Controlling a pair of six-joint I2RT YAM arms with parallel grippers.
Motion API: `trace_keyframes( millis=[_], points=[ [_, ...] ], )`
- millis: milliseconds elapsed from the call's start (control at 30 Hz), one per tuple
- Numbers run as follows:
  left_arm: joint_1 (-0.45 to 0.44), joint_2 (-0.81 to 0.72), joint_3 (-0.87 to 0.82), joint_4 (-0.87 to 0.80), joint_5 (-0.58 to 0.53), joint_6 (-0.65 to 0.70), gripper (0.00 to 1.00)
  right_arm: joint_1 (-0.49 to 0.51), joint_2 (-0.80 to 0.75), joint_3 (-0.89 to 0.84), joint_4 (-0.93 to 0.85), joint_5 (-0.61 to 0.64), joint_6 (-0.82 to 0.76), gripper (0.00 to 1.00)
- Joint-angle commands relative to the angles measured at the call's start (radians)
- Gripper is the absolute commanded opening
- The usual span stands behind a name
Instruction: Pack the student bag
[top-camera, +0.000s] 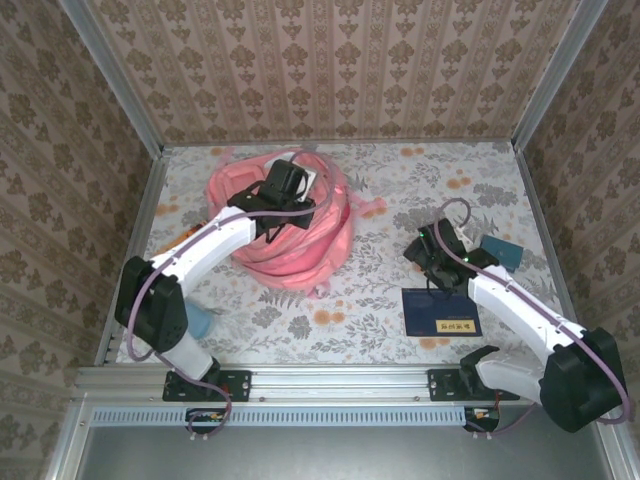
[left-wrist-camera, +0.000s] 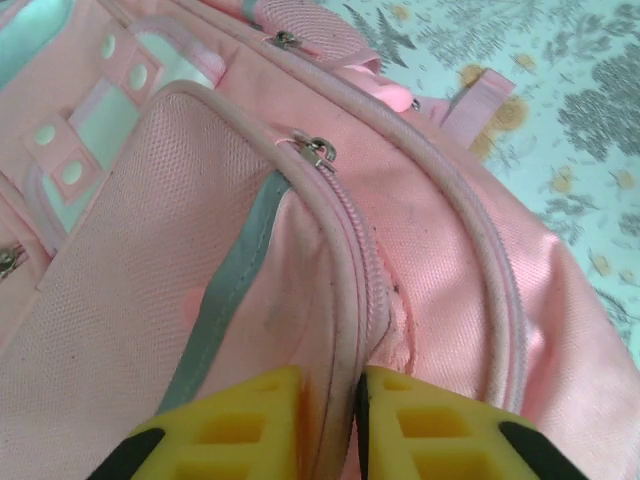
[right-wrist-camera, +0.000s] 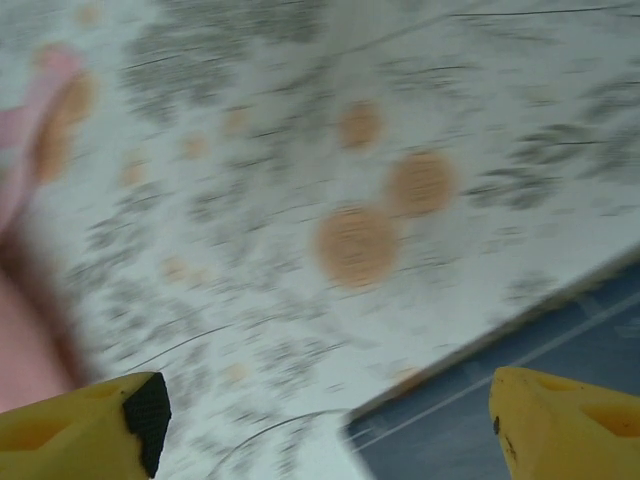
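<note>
The student bag (top-camera: 300, 240), a big pink backpack, lies at the back left of the table. My left gripper (top-camera: 280, 205) is down on top of it. In the left wrist view the yellow fingers (left-wrist-camera: 250, 410) stand close together, shut on the bag's raised zip edge (left-wrist-camera: 345, 300). A zip pull (left-wrist-camera: 320, 150) and a grey stripe (left-wrist-camera: 225, 300) run up from there. My right gripper (top-camera: 432, 262) hovers low over the table at the right, above the top edge of a flat dark-blue booklet (top-camera: 440, 312). Its jaws (right-wrist-camera: 325, 400) stand wide open with nothing between them; that view is blurred.
A corner of the booklet (right-wrist-camera: 520, 420) lies under the right fingertip. One teal object (top-camera: 500, 250) sits right of the right gripper and another (top-camera: 203, 322) by the left arm's base. Patterned walls close in the floral table (top-camera: 400, 190) on three sides.
</note>
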Motion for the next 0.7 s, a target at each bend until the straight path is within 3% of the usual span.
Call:
trace_keyframes(
  millis=[0,67,233,500,667],
  points=[
    [0.0,-0.073,-0.011,-0.025,0.045,-0.087,0.47,-0.062,0.018,-0.052,-0.024,-0.032,-0.033,0.87],
    [0.007,-0.1,-0.023,-0.033,0.037,-0.107,0.63,-0.087,0.039,-0.068,-0.01,-0.046,-0.032,0.88],
    [0.036,-0.155,-0.059,-0.03,0.06,-0.124,0.84,-0.106,0.086,-0.086,0.0,-0.049,-0.019,0.88],
    [0.08,-0.192,-0.105,-0.028,0.095,-0.118,0.97,-0.11,0.172,-0.091,0.067,-0.09,-0.038,0.88],
    [0.092,-0.204,-0.131,-0.017,0.117,-0.118,1.0,-0.108,0.228,-0.095,0.172,-0.176,-0.106,0.88]
  ],
)
